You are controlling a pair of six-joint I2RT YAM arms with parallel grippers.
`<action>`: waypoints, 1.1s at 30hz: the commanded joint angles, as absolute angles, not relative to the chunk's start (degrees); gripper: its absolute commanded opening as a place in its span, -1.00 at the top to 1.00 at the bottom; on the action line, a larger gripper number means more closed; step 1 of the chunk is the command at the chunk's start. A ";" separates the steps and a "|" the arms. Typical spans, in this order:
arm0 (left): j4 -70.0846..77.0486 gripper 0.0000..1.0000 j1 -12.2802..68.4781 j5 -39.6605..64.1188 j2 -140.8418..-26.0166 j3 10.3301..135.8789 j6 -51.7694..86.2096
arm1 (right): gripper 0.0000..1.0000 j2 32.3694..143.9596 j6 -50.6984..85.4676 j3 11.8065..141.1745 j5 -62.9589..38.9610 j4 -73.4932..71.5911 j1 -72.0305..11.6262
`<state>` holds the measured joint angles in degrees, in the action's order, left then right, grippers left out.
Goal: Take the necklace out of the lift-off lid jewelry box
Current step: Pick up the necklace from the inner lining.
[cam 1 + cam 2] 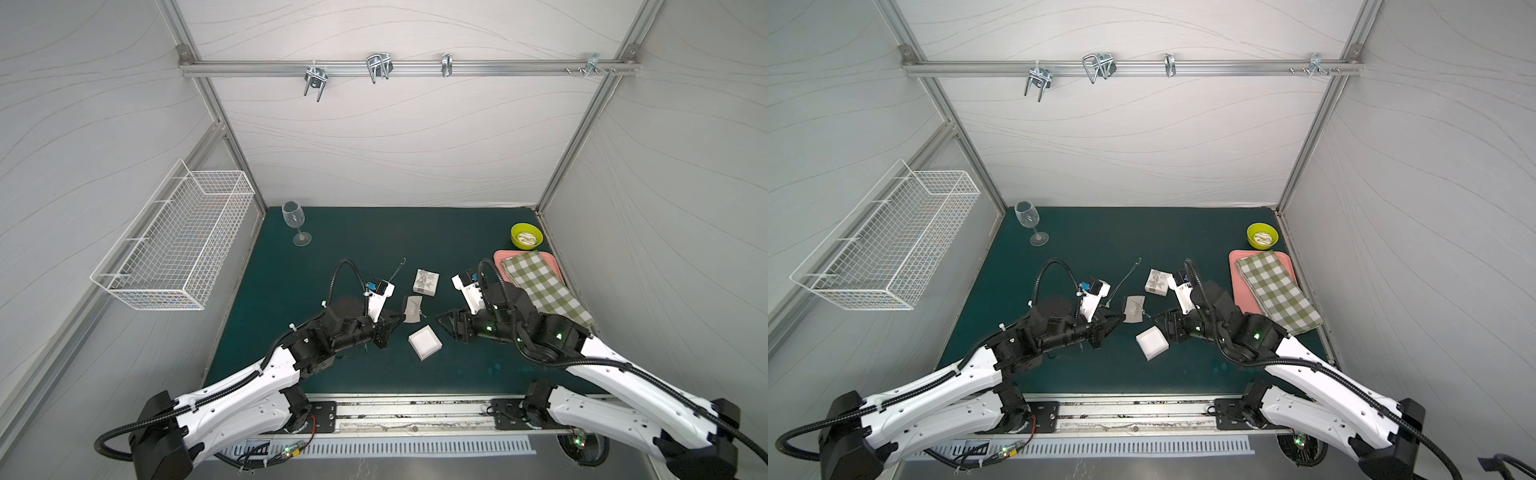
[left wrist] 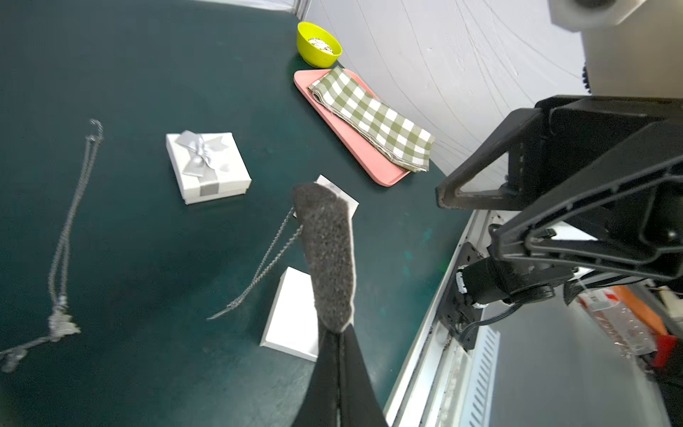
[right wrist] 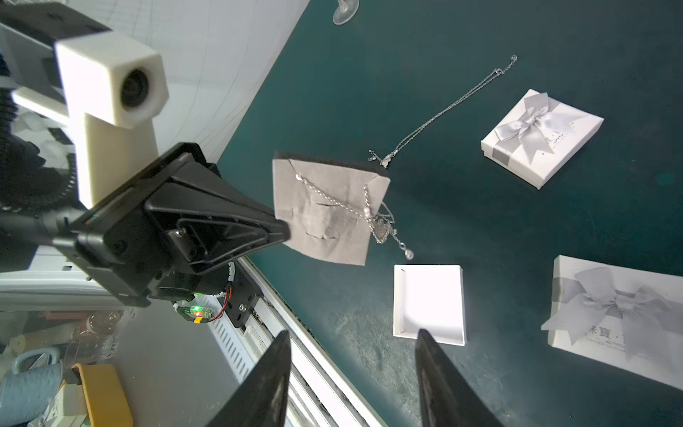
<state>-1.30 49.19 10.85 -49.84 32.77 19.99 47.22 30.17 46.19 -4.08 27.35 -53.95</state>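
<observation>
Your left fingers (image 3: 275, 229) are clenched on the edge of a gray pad (image 3: 325, 222), holding it off the counter (image 3: 517, 229) just behind the open white box (image 3: 430, 299). The necklace (image 3: 373, 218) is out of that box, draped across the pad, its pendant dangling off the pad's edge. Your right fingers (image 1: 444, 322) are spread, gripping nothing, just to the right of the box. The bowed lid (image 3: 539, 136) sits farther behind the box, with a second chain (image 3: 443, 111) lying beside it.
</observation>
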 commanded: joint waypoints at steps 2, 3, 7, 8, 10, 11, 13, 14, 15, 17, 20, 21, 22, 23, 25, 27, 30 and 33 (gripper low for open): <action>-7.08 1.00 49.40 8.58 -46.79 39.40 10.48 | 0.03 42.10 23.18 40.50 -8.69 17.29 -53.61; -7.88 1.00 49.39 8.85 -46.37 40.42 9.52 | 0.04 40.90 21.81 38.90 -9.39 15.13 -53.64; -12.19 1.00 49.41 11.59 -45.71 45.16 7.06 | 0.02 37.03 17.39 34.39 -12.17 8.10 -53.62; -12.95 1.00 49.39 12.13 -45.60 46.12 6.97 | 0.00 36.35 16.73 33.82 -12.62 6.75 -53.61; -13.88 1.00 49.48 13.22 -45.22 47.63 6.93 | -0.07 35.46 14.65 32.90 -13.61 4.19 -53.70; -13.97 1.00 49.48 13.69 -44.97 48.04 7.03 | -0.08 35.50 13.53 32.49 -14.19 3.21 -53.70; -13.44 1.00 49.56 14.59 -44.63 48.25 7.37 | -0.10 36.35 11.47 32.36 -15.02 2.12 -53.79; -13.13 1.00 49.57 15.11 -44.56 48.31 7.51 | -0.11 36.88 10.79 32.64 -15.72 1.87 -53.79; -12.93 1.00 49.67 15.68 -44.55 48.34 7.69 | -0.11 37.62 10.12 33.23 -16.61 1.62 -53.87; -12.87 1.00 49.83 16.58 -44.52 48.43 7.95 | -0.11 39.42 8.80 34.74 -16.24 2.11 -54.52; -12.19 1.00 50.42 17.03 -44.31 48.36 8.50 | -0.11 42.83 6.95 37.52 -13.52 4.44 -55.50; -11.76 1.00 50.51 17.10 -44.27 48.19 8.73 | -0.11 43.92 6.56 38.10 -13.30 4.72 -55.74; -11.18 1.00 50.54 17.31 -44.18 47.85 9.10 | -0.11 44.88 6.10 38.64 -12.95 4.70 -55.96; -10.78 1.00 50.52 17.47 -44.15 47.59 9.37 | -0.11 45.65 5.83 38.97 -12.68 4.46 -56.14; -10.16 1.00 50.54 17.65 -43.97 47.07 9.99 | -0.08 46.78 4.99 39.18 -12.39 3.15 -56.40; -9.69 1.00 50.58 17.73 -43.81 46.69 10.43 | -0.02 47.55 4.27 38.98 -11.18 1.87 -56.59; -9.40 1.00 50.63 17.60 -43.25 46.25 10.85 | 0.11 48.14 2.85 38.39 -8.84 0.16 -56.69; -9.53 1.00 50.69 17.38 -42.53 45.97 11.12 | 0.20 48.25 1.48 38.32 -6.51 -0.53 -56.78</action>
<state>-12.60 50.41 16.62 -43.72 46.09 10.90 48.34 4.54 38.17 -9.54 2.50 -56.31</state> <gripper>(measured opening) 0.047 0.406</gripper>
